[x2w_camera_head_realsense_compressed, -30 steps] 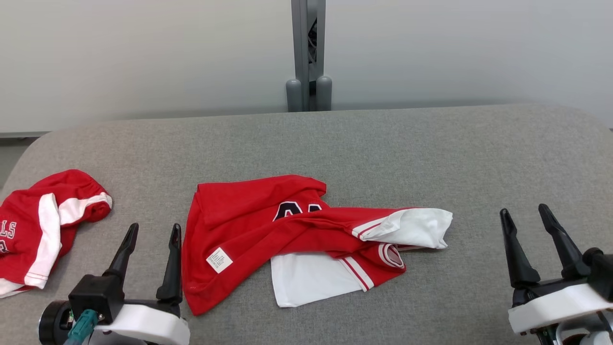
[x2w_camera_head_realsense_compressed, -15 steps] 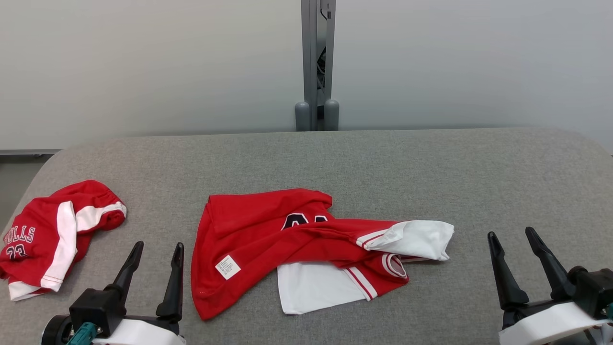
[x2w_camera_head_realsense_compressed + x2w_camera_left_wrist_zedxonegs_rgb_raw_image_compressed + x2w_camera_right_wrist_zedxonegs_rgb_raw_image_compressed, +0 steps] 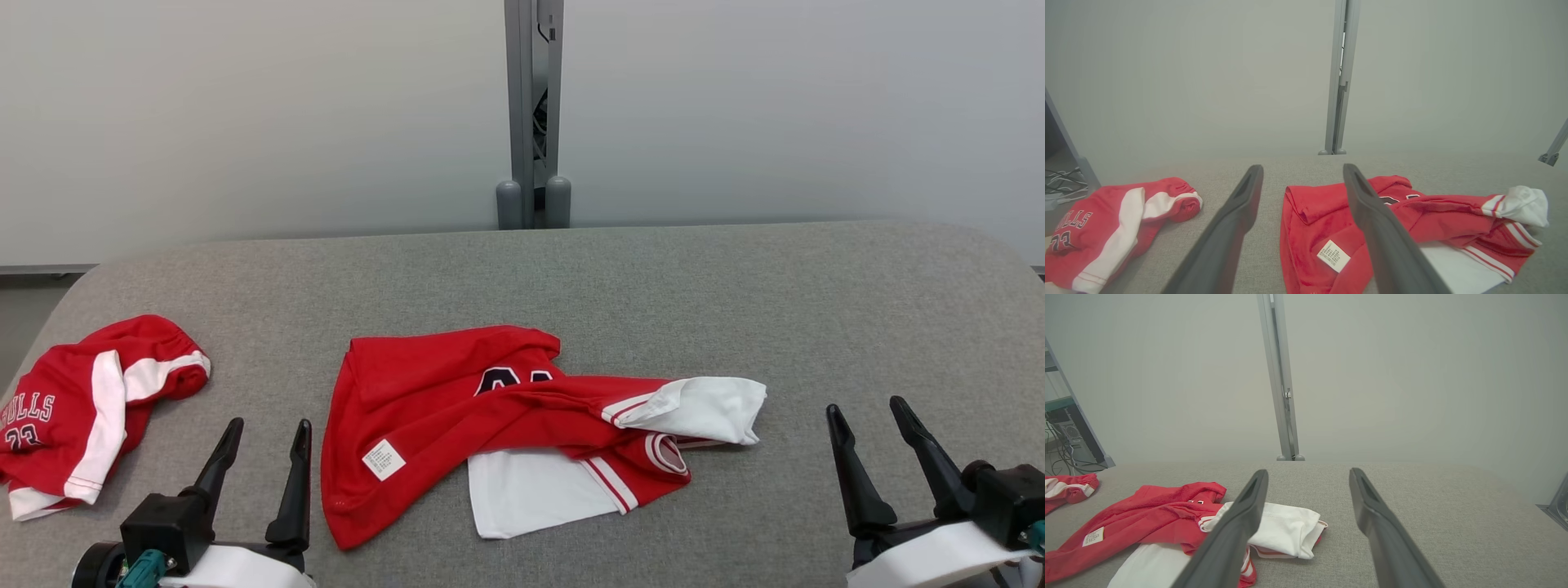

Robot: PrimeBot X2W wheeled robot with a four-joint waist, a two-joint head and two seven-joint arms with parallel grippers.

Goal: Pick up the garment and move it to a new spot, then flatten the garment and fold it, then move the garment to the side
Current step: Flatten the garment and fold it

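Right wrist view catches cables (image 3: 1058,457) left of the crumpled garment (image 3: 1151,510)

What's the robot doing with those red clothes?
Nothing is being held right now. A crumpled red and white shirt lies in the middle of the grey table. The robot's left gripper and right gripper hover open on either side of it, touching nothing. Red shorts sit off to the left.

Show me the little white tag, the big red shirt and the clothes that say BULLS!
white tag (image 3: 383,459): head view, label's middle.
red shirt (image 3: 424,384): head view, red cloth left of the lettering.
BULLS clothes (image 3: 104,416): head view, its white stripe.
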